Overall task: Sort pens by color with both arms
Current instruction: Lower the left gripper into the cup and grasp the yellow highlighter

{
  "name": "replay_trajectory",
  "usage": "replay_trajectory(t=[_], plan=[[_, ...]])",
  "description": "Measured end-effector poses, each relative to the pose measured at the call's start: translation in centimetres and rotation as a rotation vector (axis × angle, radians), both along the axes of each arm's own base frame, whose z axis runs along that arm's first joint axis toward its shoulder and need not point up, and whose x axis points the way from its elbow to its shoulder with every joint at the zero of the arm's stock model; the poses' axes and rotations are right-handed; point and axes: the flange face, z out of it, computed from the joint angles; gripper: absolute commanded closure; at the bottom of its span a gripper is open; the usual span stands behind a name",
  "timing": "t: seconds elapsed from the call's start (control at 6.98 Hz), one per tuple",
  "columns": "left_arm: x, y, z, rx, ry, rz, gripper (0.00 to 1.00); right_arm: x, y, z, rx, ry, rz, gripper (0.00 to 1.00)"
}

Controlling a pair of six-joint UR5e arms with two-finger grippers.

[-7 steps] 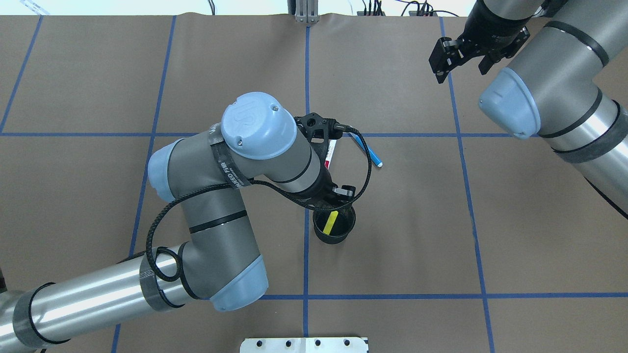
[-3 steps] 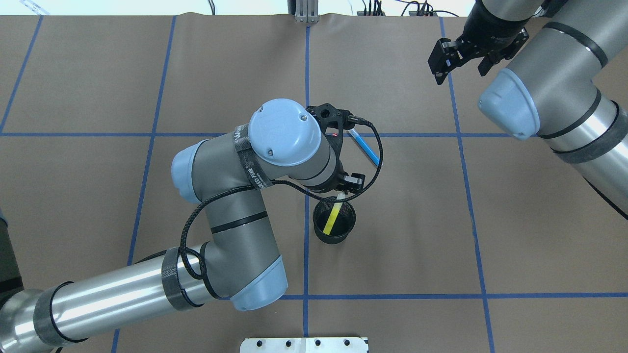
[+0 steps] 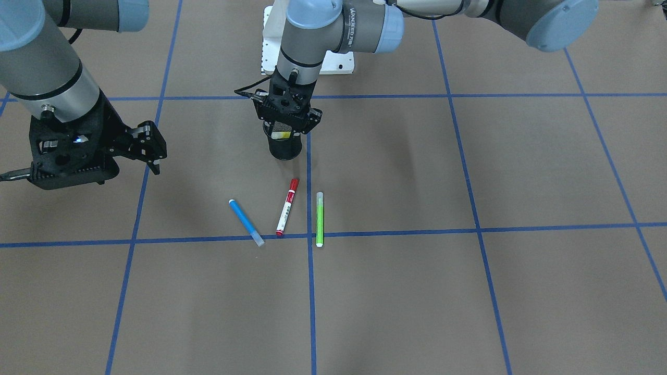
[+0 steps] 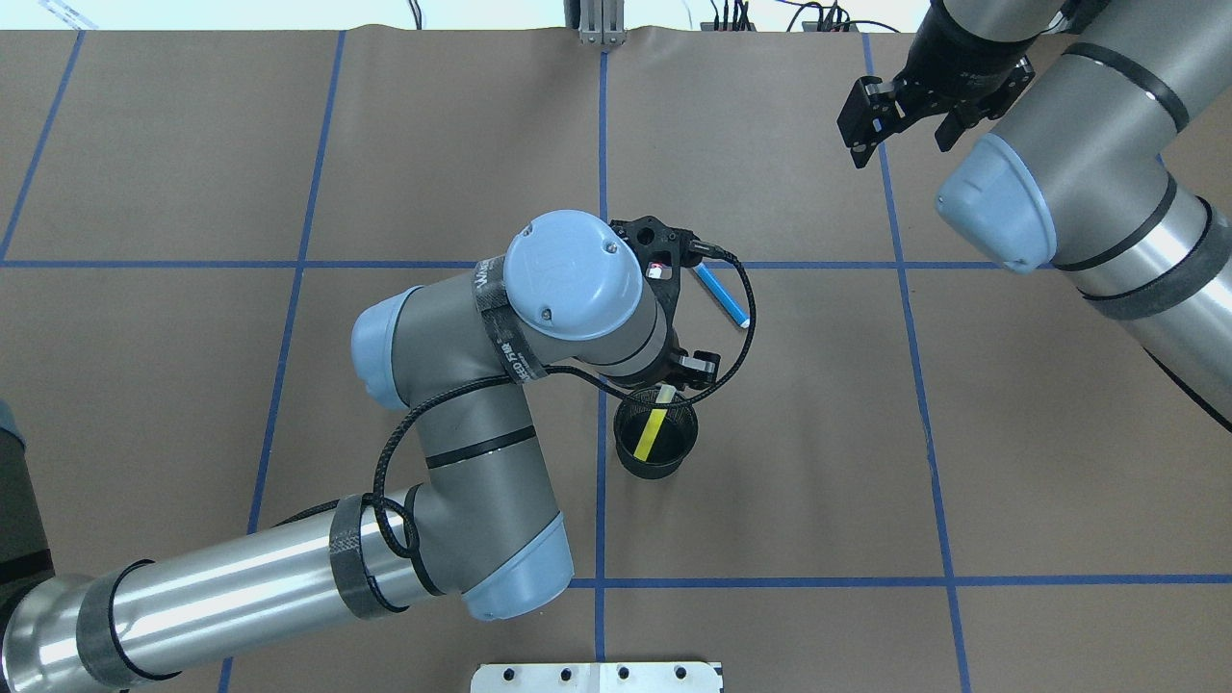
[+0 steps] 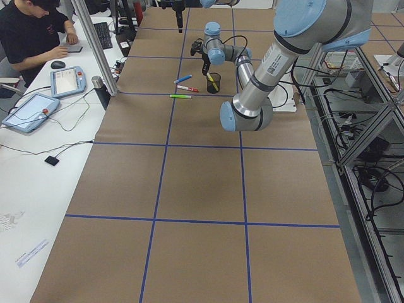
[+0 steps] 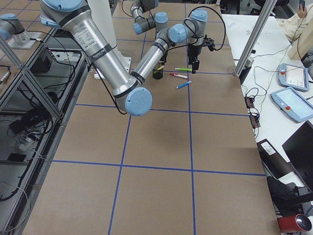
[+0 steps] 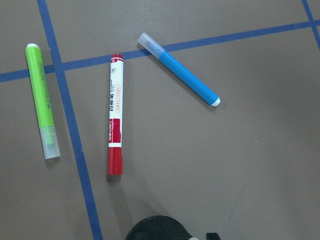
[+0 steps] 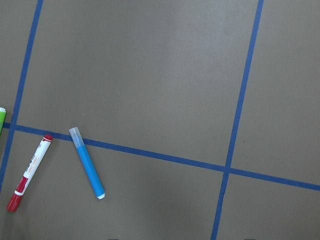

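A black strap [image 3: 353, 23] around the left arm [image 3: 307, 49] carries white capital letters. In the front-facing view they read about "WANJEED". In the overhead view more letters follow on the same strap, but I cannot read them surely. The white barrel of the red-capped pen [image 7: 115, 115] has a label with red print, too small to read. The lime green pen [image 7: 42, 95] has faint print along its barrel, also not readable. No other text can be read.
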Motion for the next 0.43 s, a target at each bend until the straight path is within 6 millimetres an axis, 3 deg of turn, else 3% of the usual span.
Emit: replay_trajectory(t=[0.43], plan=[[1.5,1.1,-0.5,0.001,-0.005,0.02,0.5,0.0,0.0,0.2,-0.004,0.0,-0.001,0.12]])
